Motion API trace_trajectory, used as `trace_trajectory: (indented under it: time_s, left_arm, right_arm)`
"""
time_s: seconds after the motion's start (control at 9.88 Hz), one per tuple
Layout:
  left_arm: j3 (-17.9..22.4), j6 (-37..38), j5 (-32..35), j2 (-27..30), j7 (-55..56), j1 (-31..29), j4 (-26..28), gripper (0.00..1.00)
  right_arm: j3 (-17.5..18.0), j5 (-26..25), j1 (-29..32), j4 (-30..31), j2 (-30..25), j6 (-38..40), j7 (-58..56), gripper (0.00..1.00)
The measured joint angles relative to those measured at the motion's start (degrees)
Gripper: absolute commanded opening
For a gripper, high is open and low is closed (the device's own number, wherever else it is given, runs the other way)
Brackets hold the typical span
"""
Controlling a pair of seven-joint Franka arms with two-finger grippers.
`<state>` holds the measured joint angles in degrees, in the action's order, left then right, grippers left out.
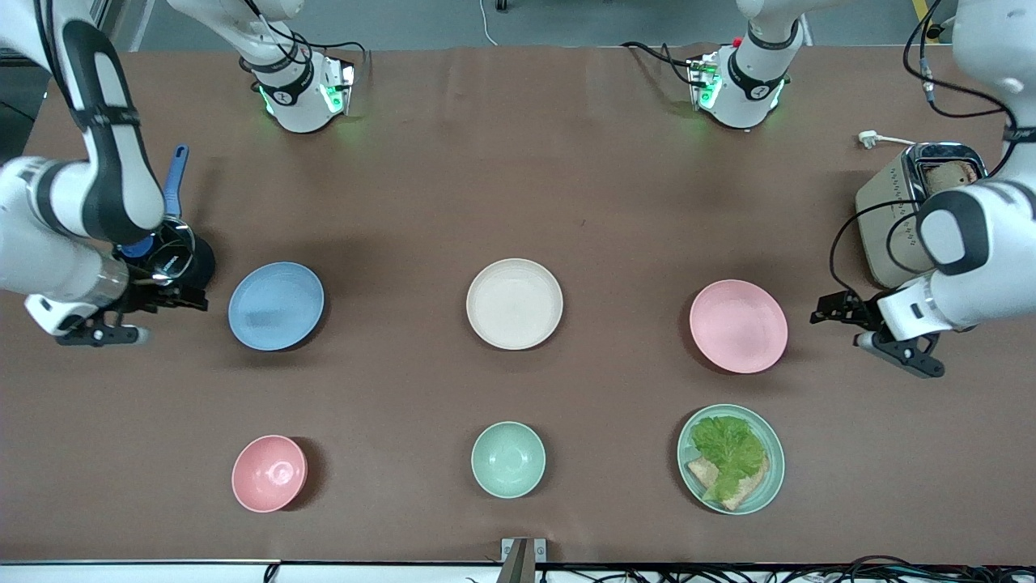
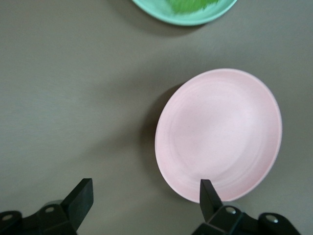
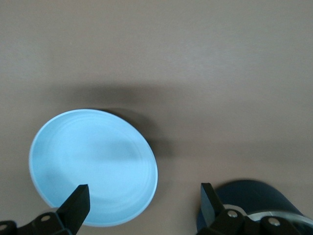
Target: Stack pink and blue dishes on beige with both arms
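Note:
The cream-beige plate (image 1: 514, 304) lies in the middle of the table. The light blue plate (image 1: 276, 305) (image 3: 93, 166) lies beside it toward the right arm's end. The pale pink plate (image 1: 737, 325) (image 2: 220, 134) lies toward the left arm's end. My right gripper (image 1: 174, 318) (image 3: 143, 191) hangs open and empty over the bare table just beside the blue plate's rim, on its outer side. My left gripper (image 1: 838, 328) (image 2: 145, 188) is open and empty too, over the table just outside the pink plate's rim. One fingertip (image 2: 206, 188) overlaps that rim in the left wrist view.
Nearer the front camera stand a small pink bowl (image 1: 269, 473), a mint-green bowl (image 1: 507, 459) and a mint-green plate (image 1: 768, 489) with lettuce and bread. A dark pot (image 1: 174, 243) with a blue handle sits under the right arm. A toaster (image 1: 914, 210) stands by the left arm.

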<state>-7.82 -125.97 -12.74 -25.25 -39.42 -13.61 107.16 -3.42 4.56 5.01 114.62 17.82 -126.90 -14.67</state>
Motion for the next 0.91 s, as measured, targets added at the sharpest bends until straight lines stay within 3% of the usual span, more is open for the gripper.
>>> trace_trajectory:
  time_s: [0.2, 0.41, 0.61, 0.81, 0.91]
  left_arm:
    - [-0.43, -1.58, -0.21, -3.64, -0.48, 0.06, -0.16, 0.62]
    - [-0.89, -3.57, -1.25, -6.05, -0.50, 0.31, -0.21, 0.51]
    - [-1.03, -5.34, -2.22, -8.45, -0.50, 0.54, -0.33, 0.31]
    - [-1.09, -5.51, -2.24, -9.58, -0.50, 0.59, -0.72, 0.01]
    - [-1.24, -5.51, -2.24, -9.58, -0.50, 0.70, -0.90, 0.00]
  right_arm:
    - [-1.05, 8.36, 0.16, 1.76, 4.38, -3.59, -11.36, 1.00]
    - [-3.33, 20.42, 0.72, 2.92, 7.14, -3.74, -24.39, 1.00]
    - [-3.95, 25.17, 0.88, 4.07, 9.07, -4.90, -29.74, 0.95]
    - [-4.28, 26.35, 0.88, 4.60, 9.57, -5.07, -29.93, 0.70]
    - [-4.39, 26.89, 0.88, 4.89, 9.57, -5.07, -29.95, 0.55]
